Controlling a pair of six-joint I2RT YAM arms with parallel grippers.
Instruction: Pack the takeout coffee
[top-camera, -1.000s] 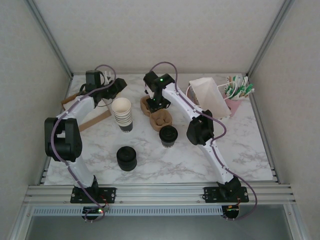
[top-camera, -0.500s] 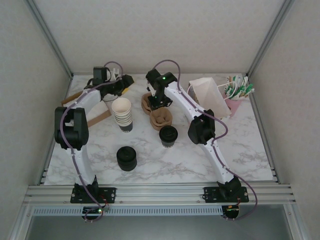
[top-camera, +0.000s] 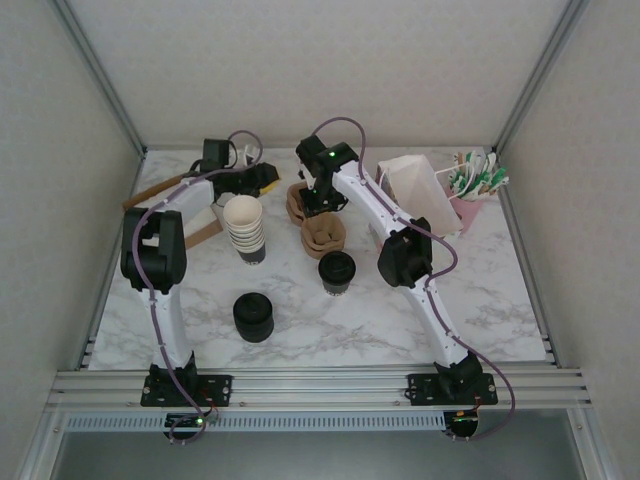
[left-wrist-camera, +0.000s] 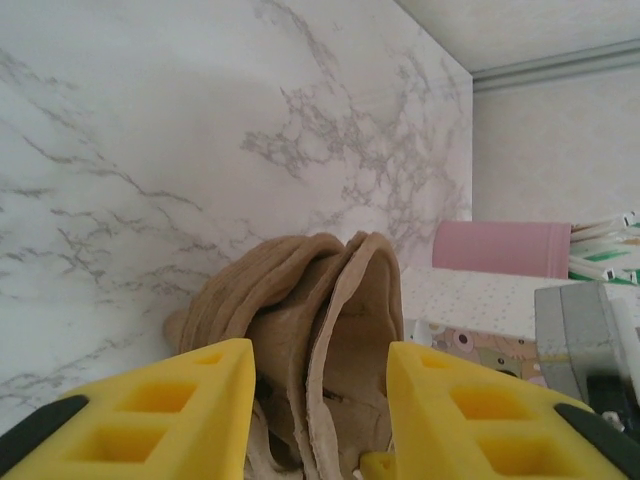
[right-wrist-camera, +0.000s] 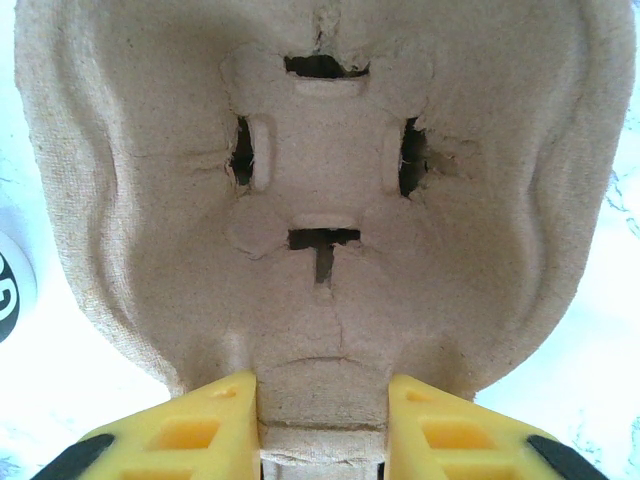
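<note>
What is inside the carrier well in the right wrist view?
No cup: the carrier well shows bare pulp, with four slots around its centre. Whatever lies behind the carrier is covered.

Takeout coffee (top-camera: 337, 272), dark cup (black lid on), upright, mid-table

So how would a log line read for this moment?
left gripper: open, near carrier | right gripper: astride carrier | takeout coffee: standing free

Left claw (top-camera: 268, 180) swung right, now close beside pulp cup carrier (top-camera: 322, 235), left elbow drawn inward
</note>
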